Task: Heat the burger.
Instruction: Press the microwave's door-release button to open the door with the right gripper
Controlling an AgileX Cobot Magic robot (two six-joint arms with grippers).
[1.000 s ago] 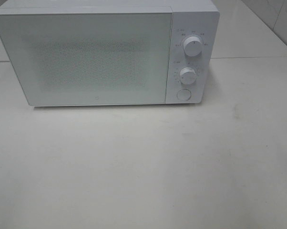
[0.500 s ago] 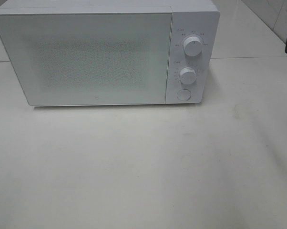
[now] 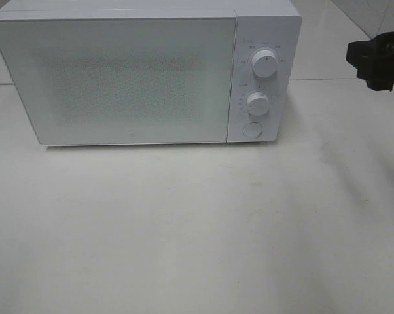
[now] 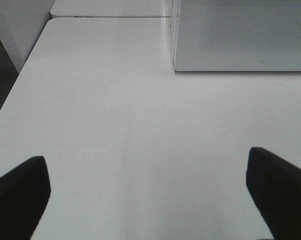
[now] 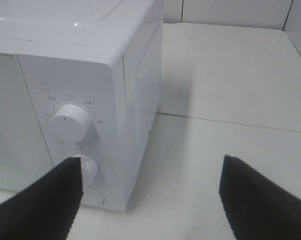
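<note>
The burger shows in none of the views: it is not on the visible counter [image 3: 197,229], and the microwave [image 3: 144,13] has its frosted door [image 3: 118,78] closed, so I cannot tell whether the burger sits inside or somewhere out of frame. The right gripper [image 5: 150,200] hangs off the microwave's right side, near the control panel, with its fingers spread wide and nothing between them. The left gripper [image 4: 148,192] is equally wide and empty, well above bare counter, back from the microwave's left front corner. Judging by that position, the step in hand is for the right arm to work the panel, either the round button [image 3: 251,129] at the bottom or one of the two dials, the upper knob [image 3: 265,65] and the lower knob [image 3: 257,103]. To do it well, the gripper should probably narrow first so that one fingertip meets the button squarely, or both fingers straddle a dial evenly. It should push straight in, so the light casing does not slide back. The controls sit close together, so a wide finger could catch the lower knob. There is open counter to the right and in front. A door hinged on the left would sweep across the front, so the left gripper should stay well clear of it.
</note>
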